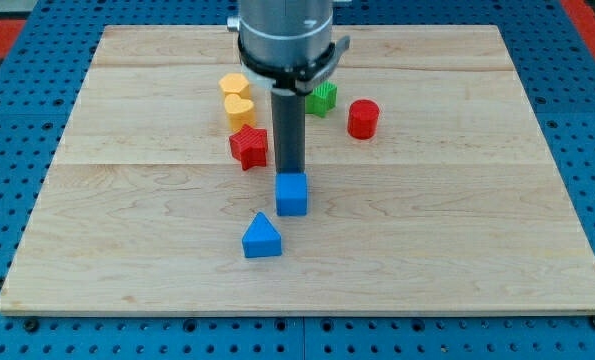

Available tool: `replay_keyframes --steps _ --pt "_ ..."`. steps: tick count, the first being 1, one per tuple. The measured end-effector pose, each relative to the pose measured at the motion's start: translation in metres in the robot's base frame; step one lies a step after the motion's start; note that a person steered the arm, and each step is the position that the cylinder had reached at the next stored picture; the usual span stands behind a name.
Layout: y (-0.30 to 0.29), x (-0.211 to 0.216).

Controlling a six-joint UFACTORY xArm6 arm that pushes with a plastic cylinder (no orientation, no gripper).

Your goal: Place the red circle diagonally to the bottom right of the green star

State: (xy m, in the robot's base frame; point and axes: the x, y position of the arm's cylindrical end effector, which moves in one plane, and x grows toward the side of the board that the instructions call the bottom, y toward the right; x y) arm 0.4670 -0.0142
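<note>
my tip (291,172) is touching the blue cube's (292,194) top edge | red circle (363,118) is sitting right of the green star (323,97) | end effector: a bare rod, grasping nothing

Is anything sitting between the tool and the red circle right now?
No. My tip stands just above the blue cube, with the red star to its left. The red circle lies up and to the right, already right of the green star; bare board between.

Two red blocks (248,147) (363,118), two blue blocks (291,194) (262,237), two yellow blocks (234,86) (240,109), one green block (323,98)
</note>
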Motion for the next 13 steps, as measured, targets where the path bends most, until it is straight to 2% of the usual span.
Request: replay_keyframes --steps 3,7,9,11,12,13 --pt "-0.005 0.0" --pt "0.01 -0.068" --pt "0.095 -0.096" --pt "0.114 -0.137" --pt "0.146 -0.094" --pt "0.166 -0.109"
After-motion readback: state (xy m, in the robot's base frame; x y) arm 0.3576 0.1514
